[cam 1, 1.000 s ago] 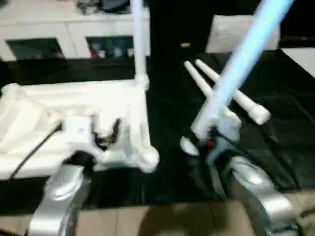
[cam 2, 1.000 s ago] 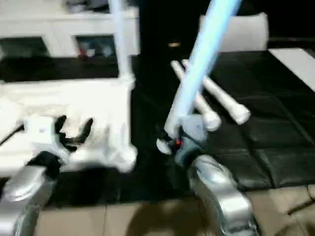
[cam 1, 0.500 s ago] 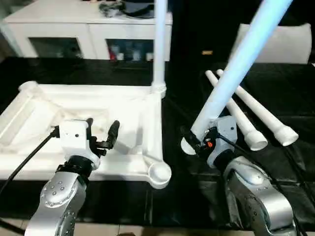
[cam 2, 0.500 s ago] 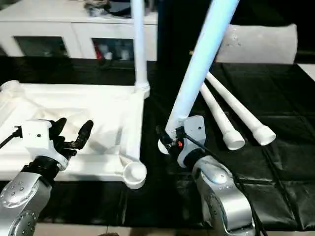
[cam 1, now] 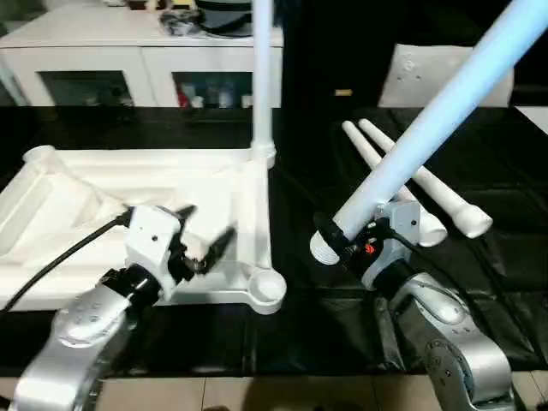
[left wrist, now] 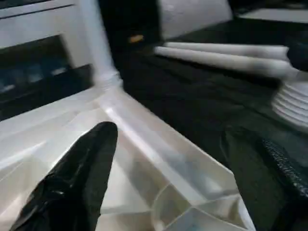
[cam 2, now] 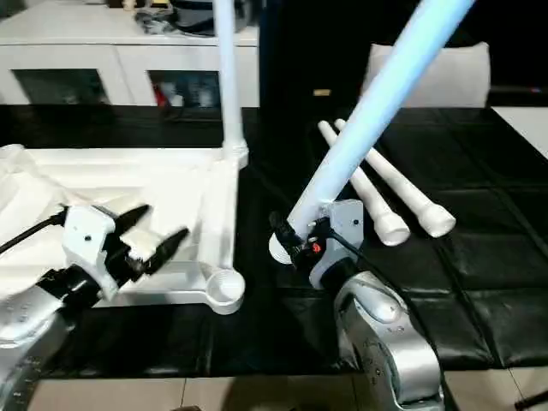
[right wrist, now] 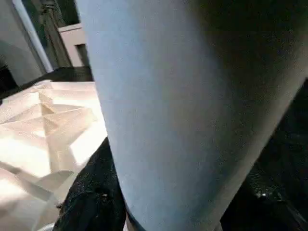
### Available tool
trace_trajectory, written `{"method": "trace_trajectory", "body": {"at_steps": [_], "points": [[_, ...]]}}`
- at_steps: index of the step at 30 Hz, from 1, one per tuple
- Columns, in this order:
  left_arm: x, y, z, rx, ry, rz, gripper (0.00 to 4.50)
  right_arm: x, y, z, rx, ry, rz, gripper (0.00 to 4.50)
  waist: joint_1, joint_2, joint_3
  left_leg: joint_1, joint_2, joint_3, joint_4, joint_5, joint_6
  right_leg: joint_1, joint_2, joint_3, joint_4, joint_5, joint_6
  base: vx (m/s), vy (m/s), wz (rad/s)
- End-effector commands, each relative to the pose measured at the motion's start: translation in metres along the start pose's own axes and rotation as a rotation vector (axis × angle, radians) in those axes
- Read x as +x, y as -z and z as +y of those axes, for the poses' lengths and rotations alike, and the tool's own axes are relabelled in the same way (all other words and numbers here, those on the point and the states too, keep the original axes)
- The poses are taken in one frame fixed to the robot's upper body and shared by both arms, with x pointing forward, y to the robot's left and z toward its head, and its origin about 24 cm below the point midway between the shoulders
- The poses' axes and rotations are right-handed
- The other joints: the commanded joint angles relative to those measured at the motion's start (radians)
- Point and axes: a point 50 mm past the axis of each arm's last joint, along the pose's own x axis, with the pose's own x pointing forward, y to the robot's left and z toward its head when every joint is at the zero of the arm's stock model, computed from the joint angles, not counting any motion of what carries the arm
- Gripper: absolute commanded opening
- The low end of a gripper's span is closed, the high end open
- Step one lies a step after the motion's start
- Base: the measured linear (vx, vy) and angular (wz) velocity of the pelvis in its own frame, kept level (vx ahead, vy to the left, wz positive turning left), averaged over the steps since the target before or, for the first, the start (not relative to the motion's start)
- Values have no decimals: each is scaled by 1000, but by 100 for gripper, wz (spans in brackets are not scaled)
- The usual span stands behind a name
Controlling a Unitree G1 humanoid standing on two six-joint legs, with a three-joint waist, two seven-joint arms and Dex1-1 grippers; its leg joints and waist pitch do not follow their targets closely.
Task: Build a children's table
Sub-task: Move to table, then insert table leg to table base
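Judging progress from how the parts lie, roughly one quarter of the assembly is done. Largest first: the tabletop (cam 1: 128, 184) lies upside down, ribbed side up, on the black mat (cam 1: 479, 282), left of centre. One leg (cam 1: 262, 77) already stands upright in its far right corner socket. The near right corner socket (cam 1: 266, 288) is empty; the far left one (cam 1: 38, 157) looks empty too, and the near left corner is hidden behind the left arm.

A second leg (cam 2: 377, 94) is clamped near its thick ribbed end in the right gripper (cam 2: 295, 244), slanting up and away to the right, its end in the air near the empty near right socket but not yet over it. Two more legs (cam 1: 411, 175) lie side by side on the mat, well apart from the tabletop, untouched. Three legs therefore remain to be seated, then presumably the table turned over.

The left gripper (cam 1: 205, 248) hovers over the tabletop's near right part, fingers spread wide, holding nothing.

Behind stands a white cabinet with glass doors (cam 1: 128, 60), clutter on top, and a flat white board (cam 1: 445, 73) leaning at the back right. Pale floor (cam 1: 282, 394) shows at the near edge.
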Motion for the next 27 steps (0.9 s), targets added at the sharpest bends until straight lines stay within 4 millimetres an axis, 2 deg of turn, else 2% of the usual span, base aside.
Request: {"method": "trace_trajectory", "body": {"at_steps": [1,2,4,5,6,7,8,9,10,11,12,14,15,16,17,18,19,20,21,22,23,26,27], "points": [[-1,1,3,29,66,10,383,0,-4,-5,-13,23,-21,193,-1,22,-35,-8,109,-64,-123,-402,-64,19,-93,59,-79,-433,-139,0,0,0],[-3,2,5,47,104,25,417,-1,-4,-6,-21,31,-27,193,-3,14,-37,-7,110,-59,-121,-374,-59,19,-93,60,-76,-382,-156,0,0,0],[-7,5,7,68,168,50,417,-2,-3,-7,-26,40,-15,193,-2,17,-40,-8,110,-56,-120,-326,-51,24,-93,61,-71,-317,-181,26,-1,2],[-9,6,8,88,224,72,417,-3,-3,-8,-37,45,-4,193,2,16,-43,-9,109,-51,-117,-262,-32,28,-93,62,-63,-248,-207,52,-2,3],[-11,7,9,99,279,100,423,-4,-3,-9,-49,48,-3,193,1,13,-43,-10,109,-50,-117,-243,-26,30,-93,61,-62,-230,-213,61,-14,2],[-11,7,10,100,288,105,437,-4,-3,-9,-51,49,-4,193,2,19,-48,-7,109,-48,-114,-191,-19,35,-92,58,-53,-163,-231,66,-20,1],[-12,7,11,104,318,119,437,-5,-3,-9,-60,48,-10,193,2,20,-48,-8,110,-45,-114,-161,-14,37,-92,58,-51,-125,-239,66,-20,1],[-12,6,14,115,362,136,446,-5,-3,-10,-72,44,-15,193,6,12,-53,-3,110,-36,-107,-69,5,41,-91,54,-43,-12,-266,62,-19,1],[-12,6,15,118,373,140,446,-5,-2,-10,-74,43,-14,193,6,12,-53,-3,110,-36,-107,-69,5,41,-91,54,-43,-12,-266,0,0,0],[-12,5,21,133,438,165,450,-6,-1,-10,-76,31,-7,193,13,12,-52,-5,108,-33,-106,-23,27,48,-92,52,-40,19,-278,0,0,0],[-11,5,25,147,480,184,450,-6,-1,-9,-71,13,-3,193,21,13,-49,1,106,-30,-107,-41,34,45,-90,51,-44,-27,-272,0,0,0],[-11,6,29,152,532,204,418,-8,0,-8,-66,-14,2,193,21,12,-47,1,109,-29,-109,-69,33,48,-92,53,-47,-71,-271,0,0,0],[-11,6,30,141,548,208,412,-8,0,-8,-66,-20,5,193,22,11,-45,3,113,-29,-113,-93,26,47,-94,55,-49,-120,-270,0,0,0],[-11,6,30,139,550,209,413,-8,0,-8,-66,-20,5,193,22,15,-45,7,116,-28,-114,-115,14,45,-94,54,-51,-148,-273,0,0,0],[-11,6,30,139,550,209,413,-8,0,-8,-66,-20,5,193,21,15,-44,6,119,-30,-117,-128,5,46,-95,55,-50,-155,-276,0,0,0],[-12,11,33,125,627,274,392,-10,1,-9,-73,-17,10,193,22,23,-43,8,119,-30,-118,-138,0,44,-94,56,-51,-166,-273,0,0,0],[-12,11,33,125,627,274,392,-10,1,-9,-73,-17,10,193,21,19,-43,11,116,-28,-120,-169,-9,41,-90,56,-53,-194,-265,0,0,0],[-11,14,34,122,659,307,366,-10,2,-9,-78,-14,10,193,20,19,-40,11,117,-29,-122,-191,-17,40,-92,58,-57,-221,-259,0,0,0],[-11,16,34,120,679,329,366,-11,2,-9,-76,-11,11,193,20,19,-40,12,117,-29,-122,-204,-22,38,-92,58,-56,-235,-258,0,0,0],[-11,19,35,116,700,353,364,-11,2,-10,-74,-7,12,193,20,28,-39,12,118,-31,-123,-216,-28,39,-94,59,-58,-251,-256,0,0,0],[-8,22,36,114,709,362,364,-11,1,-10,-63,-1,15,193,19,23,-39,14,118,-30,-124,-238,-36,36,-93,61,-62,-279,-245,0,0,0],[-5,24,35,115,714,367,325,-11,2,-10,-61,3,22,193,18,28,-41,10,121,-31,-124,-216,-39,39,-94,60,-59,-248,-253,0,0,0],[-4,25,35,115,713,368,322,-11,2,-10,-61,3,23,193,18,27,-42,10,121,-31,-124,-210,-39,40,-94,60,-58,-237,-255,0,0,0]]}}
